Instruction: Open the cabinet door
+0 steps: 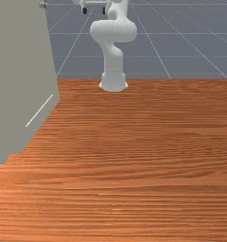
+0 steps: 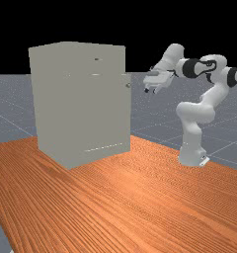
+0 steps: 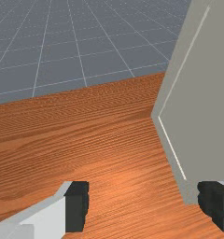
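I was at the reaching part of the job, I think, because the door had to be grabbed before it could be pulled. The big grey cabinet (image 2: 81, 108) stood on the wooden worktop (image 2: 130, 197), in the far view's left half. Its door (image 2: 127, 118) seemed to be the thin slab on the side facing my arm (image 2: 192, 116), and it looked shut or almost shut, though I could not be sure. A small round knob (image 2: 129, 85) stuck out from that side, up high. My gripper (image 2: 151, 91) hung in the air on the far view's right of the knob, near it but with a gap between them. The two fingers (image 3: 77, 205) were wide apart, one across from the other. They had nothing between them and touched nothing, so I was holding no part of the cabinet. The next move, I guessed, was to go over to the knob slowly, get one finger on each side of it, and then squeeze. After that I would need to pull back in a curve, the way a door swings. The knob looked little, so I could easily miss it or slip off. If I came in crooked, a finger might bump the door and push it the wrong way.
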